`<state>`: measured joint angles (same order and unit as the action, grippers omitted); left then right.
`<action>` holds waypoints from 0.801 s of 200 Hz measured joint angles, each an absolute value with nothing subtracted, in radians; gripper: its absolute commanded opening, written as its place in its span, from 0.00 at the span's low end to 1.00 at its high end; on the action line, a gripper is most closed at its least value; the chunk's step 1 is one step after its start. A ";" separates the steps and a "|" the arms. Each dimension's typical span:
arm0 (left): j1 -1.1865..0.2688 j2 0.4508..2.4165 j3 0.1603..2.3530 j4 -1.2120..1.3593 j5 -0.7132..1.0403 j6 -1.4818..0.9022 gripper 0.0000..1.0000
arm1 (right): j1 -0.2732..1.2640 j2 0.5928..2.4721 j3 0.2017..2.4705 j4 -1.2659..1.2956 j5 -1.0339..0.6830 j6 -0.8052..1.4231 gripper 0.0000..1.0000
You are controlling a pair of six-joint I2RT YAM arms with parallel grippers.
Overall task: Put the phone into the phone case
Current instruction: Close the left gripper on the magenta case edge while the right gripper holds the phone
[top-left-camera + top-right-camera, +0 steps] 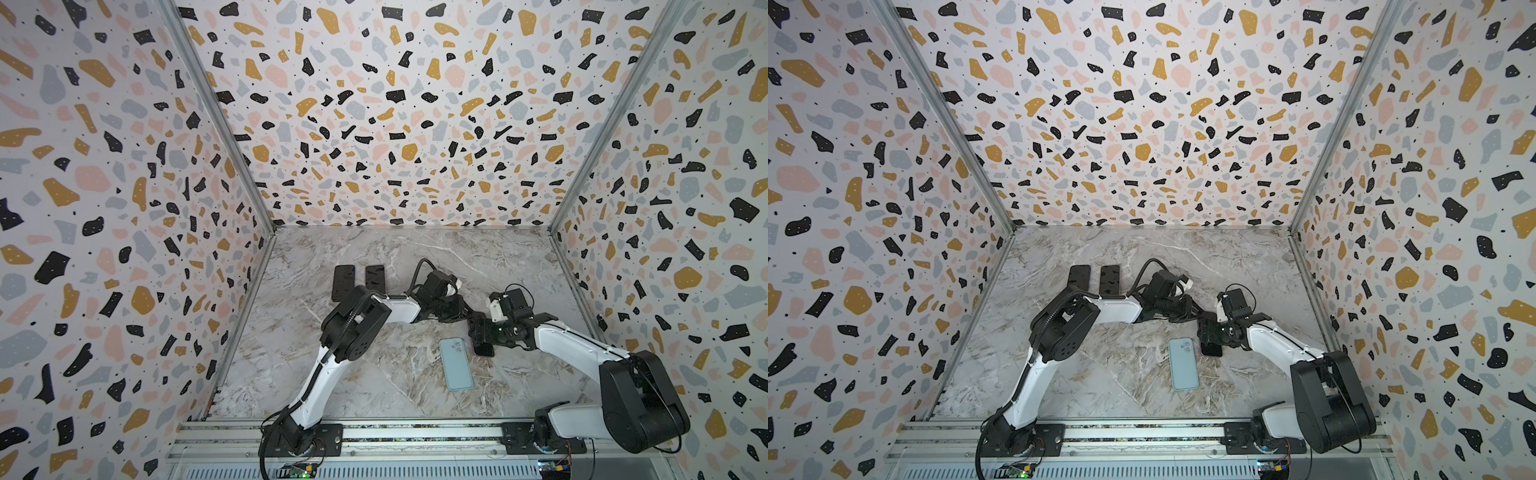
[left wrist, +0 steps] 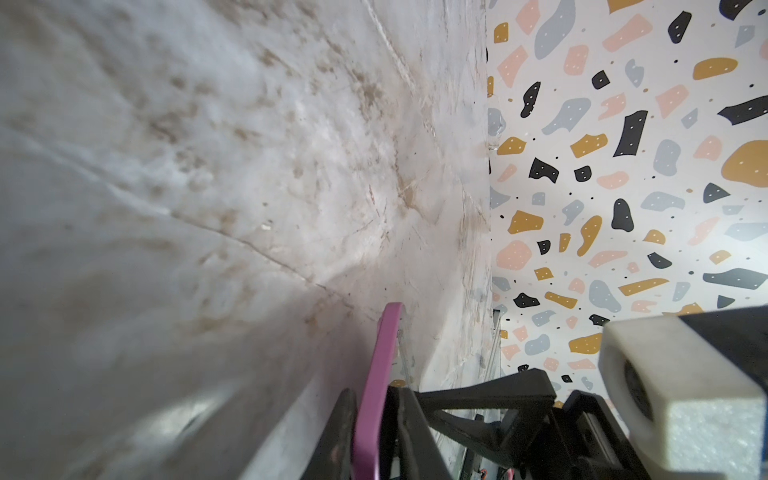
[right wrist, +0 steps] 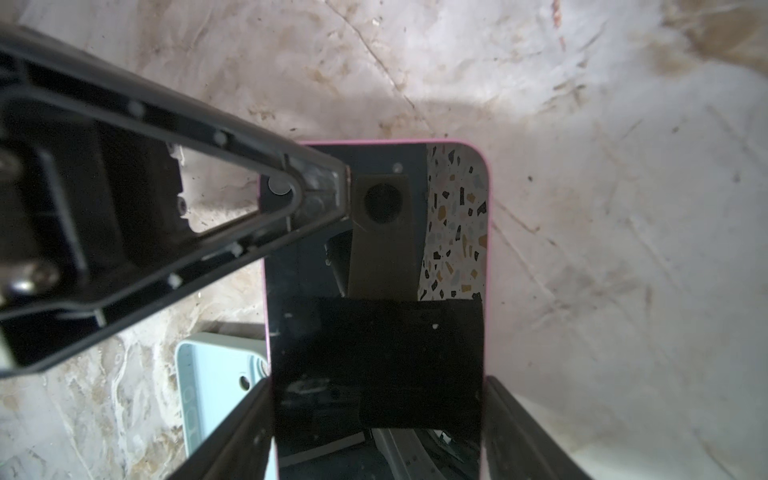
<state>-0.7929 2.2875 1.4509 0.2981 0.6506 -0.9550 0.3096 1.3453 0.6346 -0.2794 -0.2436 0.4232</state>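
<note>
Grey-white marble-look worktop (image 1: 374, 253) with brown veining, seen in both top views. Flat on it, front of centre: light blue rounded-rectangle phone case (image 1: 456, 364), long axis front to back, slightly slanted, camera-cutout end toward the back. One corner of the case (image 3: 216, 386) caught in the right wrist view. Back left, well apart from the case: two glossy black flat rectangles, left one (image 1: 343, 282) and right one (image 1: 375, 279), parallel, side by side with a narrow gap, near ends hidden from view.
</note>
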 measured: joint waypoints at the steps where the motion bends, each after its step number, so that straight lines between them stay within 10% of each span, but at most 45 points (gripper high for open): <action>1: -0.793 2.288 1.451 0.299 0.651 -0.955 0.15 | 0.310 1.345 0.635 -0.280 -0.243 0.423 0.48; 160: -0.788 2.220 1.296 0.593 0.683 -1.154 0.00 | 0.310 1.208 0.639 -0.369 -0.256 0.423 0.78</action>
<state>-0.7883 2.2200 1.2964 0.5926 0.6834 -1.1542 0.3096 1.2083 0.6388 -0.3691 -0.2562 0.4229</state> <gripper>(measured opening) 0.086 0.775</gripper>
